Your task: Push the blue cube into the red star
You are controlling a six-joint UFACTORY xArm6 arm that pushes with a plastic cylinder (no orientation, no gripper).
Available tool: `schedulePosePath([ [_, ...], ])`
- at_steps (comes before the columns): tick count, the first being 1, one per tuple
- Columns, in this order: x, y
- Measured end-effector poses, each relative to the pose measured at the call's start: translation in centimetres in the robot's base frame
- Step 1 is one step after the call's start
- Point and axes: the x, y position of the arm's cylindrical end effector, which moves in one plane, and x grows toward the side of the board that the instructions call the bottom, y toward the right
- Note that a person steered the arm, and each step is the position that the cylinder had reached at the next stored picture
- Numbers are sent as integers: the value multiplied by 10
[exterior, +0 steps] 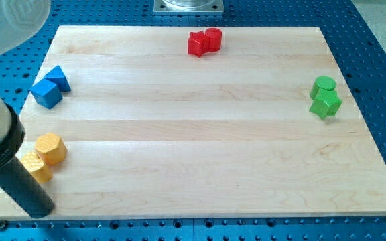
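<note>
The blue cube [47,94] lies near the board's left edge, touching a blue triangular block [59,77] just above and to its right. The red star [196,44] lies at the view's top centre, touching a red cylinder [213,38] on its right. My tip [39,210] rests on the board at the view's bottom left corner, well below the blue cube and just below the yellow blocks. The red star is far up and to the right of the tip.
A yellow hexagonal block [51,148] and a yellow star [35,167] lie together just above my tip. A green cylinder [325,85] and a green star [326,104] lie near the right edge. The wooden board [200,147] lies on a blue perforated table.
</note>
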Motion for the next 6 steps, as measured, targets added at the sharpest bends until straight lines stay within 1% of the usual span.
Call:
schedulePosePath([
  [1,-13,53],
  [5,-8,73],
  [6,-44,90],
])
